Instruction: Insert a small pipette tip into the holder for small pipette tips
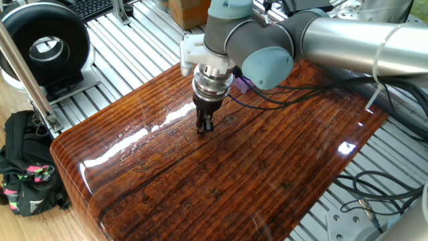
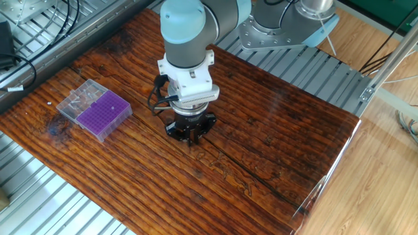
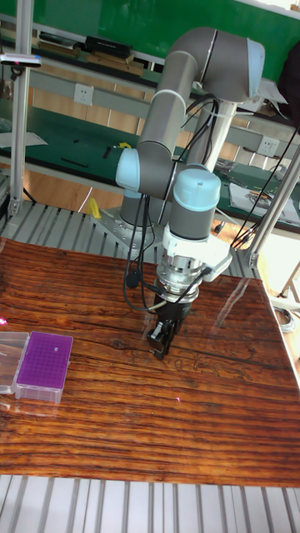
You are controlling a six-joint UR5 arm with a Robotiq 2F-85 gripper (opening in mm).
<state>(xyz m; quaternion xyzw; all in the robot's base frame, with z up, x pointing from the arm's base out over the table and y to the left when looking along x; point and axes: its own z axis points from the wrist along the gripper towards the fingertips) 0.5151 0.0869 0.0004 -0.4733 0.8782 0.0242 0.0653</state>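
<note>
The big grey arm (image 3: 179, 108) is reaching out over the shiny brown wooden surface (image 1: 267, 174) and pointing its tool (image 1: 205, 124) straight down near the middle, almost touching the wood. The two dark fingers (image 3: 163, 336) are sitting very close together, but I cannot tell if they are pinching a tip or just shut on nothing, because a tip would be too tiny to see from where I am standing. The purple holder for small pipette tips (image 2: 103, 113) is sitting well apart from the tool, off to the side of the surface, inside its clear box (image 2: 74, 102) with the lid lying open beside it. I think things could go wrong here: if the fingers are missing the tip, the arm would be carrying nothing over, and if the tip is sitting crooked, it would be bumping the rack and not sliding into a little hole. Nothing is standing between the tool and the holder. A black cable (image 2: 155, 101) is hanging by the wrist, and a black bag (image 1: 27, 175) is resting on the floor.
</note>
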